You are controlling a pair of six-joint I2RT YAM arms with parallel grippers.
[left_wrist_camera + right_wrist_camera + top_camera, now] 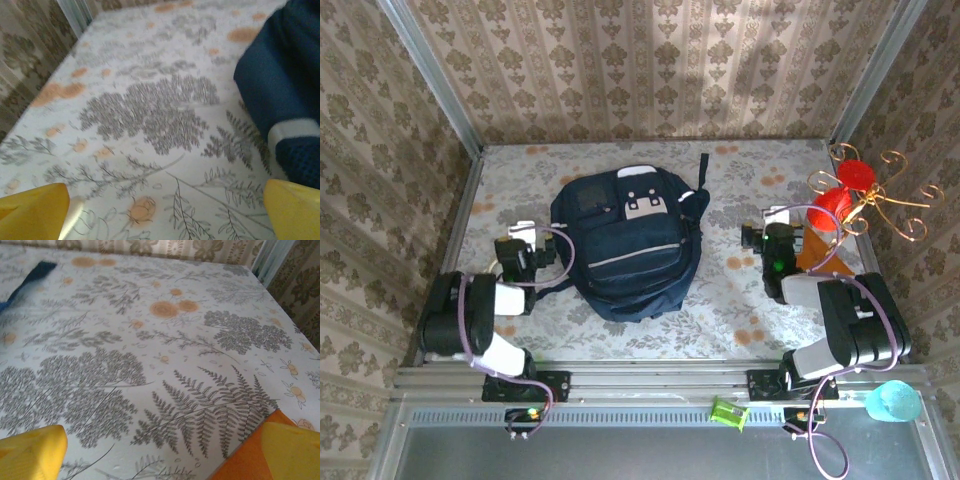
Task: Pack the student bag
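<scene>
The student bag (625, 240), a large dark navy backpack with a white-and-grey patch near its top, lies flat in the middle of the table. My left gripper (521, 236) rests just off the bag's left side, open and holding nothing. In the left wrist view its yellow fingertips (35, 210) stand wide over bare cloth, with the bag (285, 85) at the right edge. My right gripper (775, 222) is to the right of the bag, apart from it, also open. Its yellow fingertips (32, 452) are spread above the tablecloth, and a navy bag strap (30, 277) shows far left.
An orange flat thing (817, 255) lies by the right gripper, its corner (245, 460) beside the right finger. A gold wire stand (880, 195) with red pieces stands at the right edge. A green item (728, 412) and a teal cup (893, 402) sit on the front rail.
</scene>
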